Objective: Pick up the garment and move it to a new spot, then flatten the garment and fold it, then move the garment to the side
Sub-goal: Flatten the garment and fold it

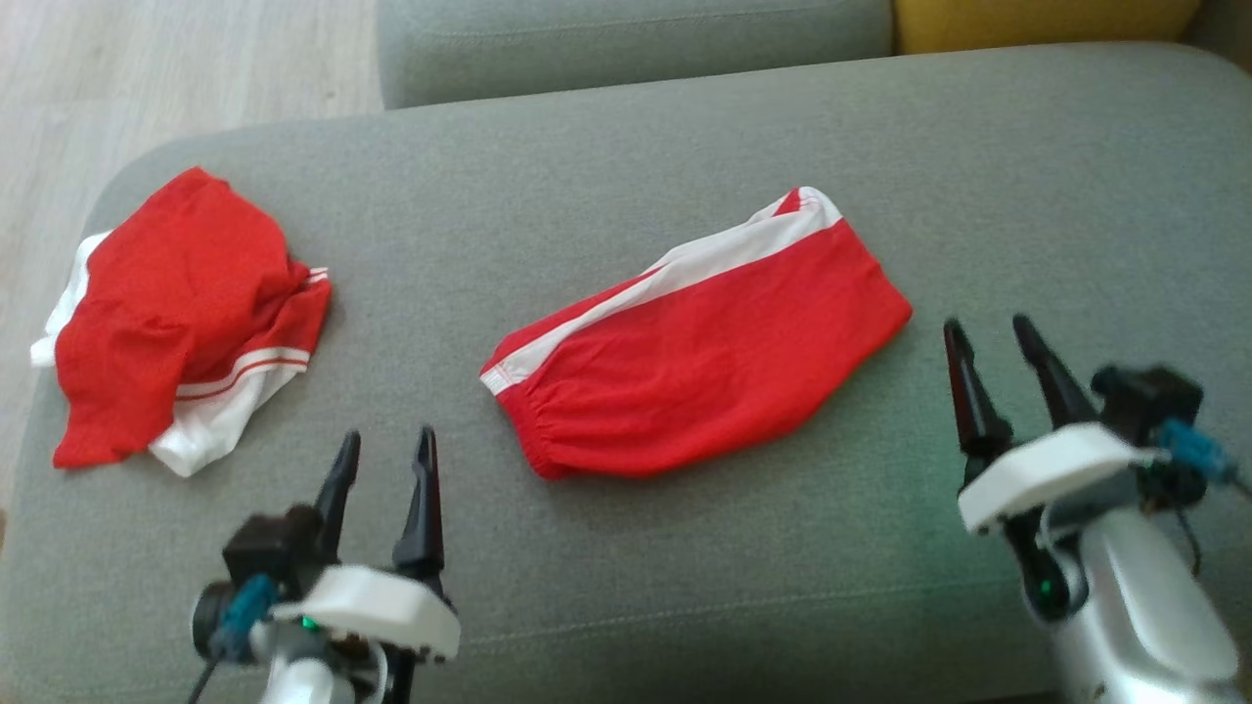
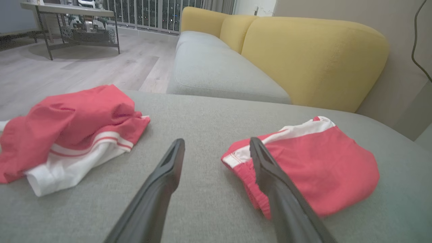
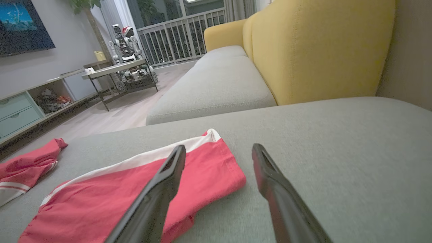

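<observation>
A grey sofa seat [image 1: 685, 606] spreads across the foreground, with a second grey cushion [image 2: 216, 71] beyond it and a yellow backrest [image 2: 314, 64] alongside. Pale wooden floor [image 1: 147, 78] lies to the left. Across the room stands a metal-framed table [image 3: 116, 69] with a toy robot [image 3: 123, 38] (its details too small to tell), near a railing [image 3: 182, 38] and a low cabinet [image 3: 17, 114] with teal drawers.

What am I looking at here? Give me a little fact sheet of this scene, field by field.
Surface: grey sofa cushion
Middle: red garment with white stripe, lying folded flat
Left side: crumpled red and white garment
Left gripper: open, holding nothing
Right gripper: open, holding nothing, near the folded garment's right end
Behind: yellow backrest
</observation>
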Controlling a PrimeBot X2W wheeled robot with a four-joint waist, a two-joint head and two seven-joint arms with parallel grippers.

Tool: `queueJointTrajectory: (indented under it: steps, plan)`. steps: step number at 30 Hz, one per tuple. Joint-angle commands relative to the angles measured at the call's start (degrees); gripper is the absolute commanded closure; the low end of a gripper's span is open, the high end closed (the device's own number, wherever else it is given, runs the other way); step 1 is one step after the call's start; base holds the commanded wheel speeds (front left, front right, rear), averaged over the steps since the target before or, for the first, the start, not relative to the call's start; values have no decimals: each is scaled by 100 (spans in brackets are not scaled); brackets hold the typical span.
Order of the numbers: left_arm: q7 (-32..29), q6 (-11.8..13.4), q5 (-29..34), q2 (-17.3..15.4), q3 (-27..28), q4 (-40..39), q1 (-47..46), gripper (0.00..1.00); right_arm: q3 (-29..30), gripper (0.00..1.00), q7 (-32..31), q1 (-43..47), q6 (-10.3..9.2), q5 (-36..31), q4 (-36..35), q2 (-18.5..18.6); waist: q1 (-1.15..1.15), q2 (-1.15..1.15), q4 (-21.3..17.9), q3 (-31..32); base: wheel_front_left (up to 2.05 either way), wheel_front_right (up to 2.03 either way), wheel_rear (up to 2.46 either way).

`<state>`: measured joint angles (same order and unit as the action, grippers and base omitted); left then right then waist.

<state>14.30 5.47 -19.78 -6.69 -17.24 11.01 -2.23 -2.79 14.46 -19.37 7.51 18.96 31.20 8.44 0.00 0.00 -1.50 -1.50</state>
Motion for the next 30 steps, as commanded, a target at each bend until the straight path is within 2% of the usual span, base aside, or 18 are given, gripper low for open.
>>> queueJointTrajectory:
  steps: [1, 9, 15, 17, 20, 26, 30]
  plan:
    - [70, -56, 107, 44, 321, -246, -95, 0, -2, 0, 43, -32, -2, -98, -343, -111, 0, 0, -54, 43, 0, 0, 0]
    - [70, -378, 445, 282, 613, -283, 54, 0, 370, 0, -282, 370, -2, -227, -921, -393, 0, 0, -31, -20, 0, 0, 0]
    - [70, -559, 592, 345, 682, -278, -141, 0, 661, 0, -928, 260, -2, 467, -807, -533, 0, 0, 154, -281, 0, 0, 0]
    - [70, -594, 617, 357, 688, -248, -194, 0, 810, 0, -1179, 144, -2, 918, -627, -549, 0, 0, 253, -401, 0, 0, 0]
    - [70, -623, 631, 369, 678, -192, -274, 0, 726, 0, -1393, -79, -2, 1646, -286, -553, 0, 0, 413, -586, 0, 0, 0]
    - [70, -662, 648, 378, 550, -166, -449, 0, 752, 0, -1593, -568, -2, 2334, 530, -555, 0, 0, 713, -859, 0, 0, 0]
    - [70, -565, 332, 379, 472, -161, -591, 0, 847, 0, -1625, -1092, -2, 2783, 1429, -556, 0, 0, 973, -1038, 0, 0, 0]
